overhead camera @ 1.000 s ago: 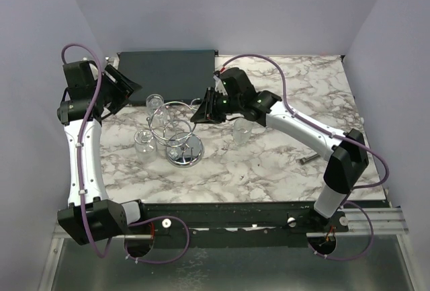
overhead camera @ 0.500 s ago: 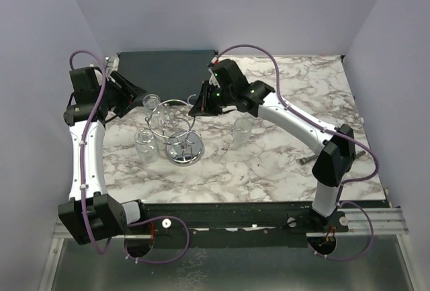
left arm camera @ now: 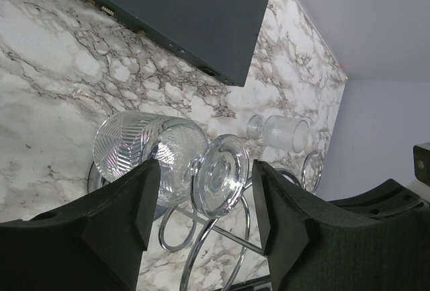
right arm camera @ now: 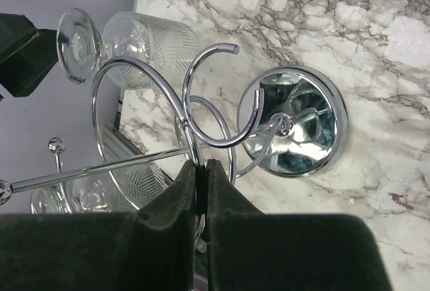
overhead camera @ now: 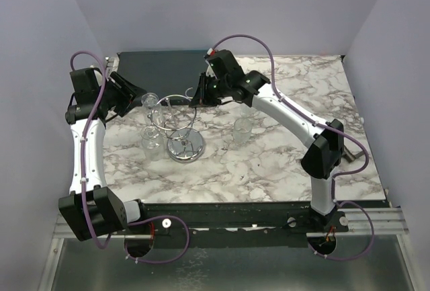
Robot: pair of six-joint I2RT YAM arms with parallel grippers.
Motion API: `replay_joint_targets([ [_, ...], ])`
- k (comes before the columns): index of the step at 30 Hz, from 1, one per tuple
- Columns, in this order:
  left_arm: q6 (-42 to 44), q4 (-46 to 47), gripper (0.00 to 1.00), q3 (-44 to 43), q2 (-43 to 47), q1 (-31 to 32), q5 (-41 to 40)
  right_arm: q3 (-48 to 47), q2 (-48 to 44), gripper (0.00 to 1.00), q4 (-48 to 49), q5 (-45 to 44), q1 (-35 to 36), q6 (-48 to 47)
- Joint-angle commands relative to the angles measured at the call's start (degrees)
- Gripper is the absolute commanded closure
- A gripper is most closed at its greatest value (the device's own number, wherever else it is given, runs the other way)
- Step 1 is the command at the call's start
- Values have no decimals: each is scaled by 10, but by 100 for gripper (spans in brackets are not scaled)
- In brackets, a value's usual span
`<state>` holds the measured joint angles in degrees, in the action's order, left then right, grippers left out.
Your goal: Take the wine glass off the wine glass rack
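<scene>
Left wrist: ribbed clear wine glass (left arm camera: 161, 153); left claw (left arm camera: 205, 178) released; right claw (right arm camera: 200, 168) seemingly clamps rack (right arm camera: 292, 126).

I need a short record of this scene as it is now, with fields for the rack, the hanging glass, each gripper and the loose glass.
wine glass rack: upright on the table
wine glass: hangs in a wire loop, on the left arm's side
left gripper: open, the glass's foot seen between its fingers
right gripper: shut on a wire of the rack
loose glass: stands on the table, apart from the rack
</scene>
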<state>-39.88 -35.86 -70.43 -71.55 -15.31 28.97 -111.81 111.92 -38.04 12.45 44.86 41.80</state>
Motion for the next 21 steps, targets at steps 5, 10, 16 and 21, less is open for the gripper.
replay_joint_targets([
  [5, -7, 38, 39, 16, -12, -14, 38, -68, 43, 100, -13, -38, -14, -46],
  [10, -12, 46, 42, 19, -14, -18, 52, -79, 48, 100, -9, -46, -15, -66],
  [16, -13, 53, 46, 23, -13, -20, 62, -77, 47, 100, -3, -43, -15, -79],
  [21, -13, 62, 47, 31, -15, -20, 73, -75, 49, 100, -5, -40, -14, -79],
])
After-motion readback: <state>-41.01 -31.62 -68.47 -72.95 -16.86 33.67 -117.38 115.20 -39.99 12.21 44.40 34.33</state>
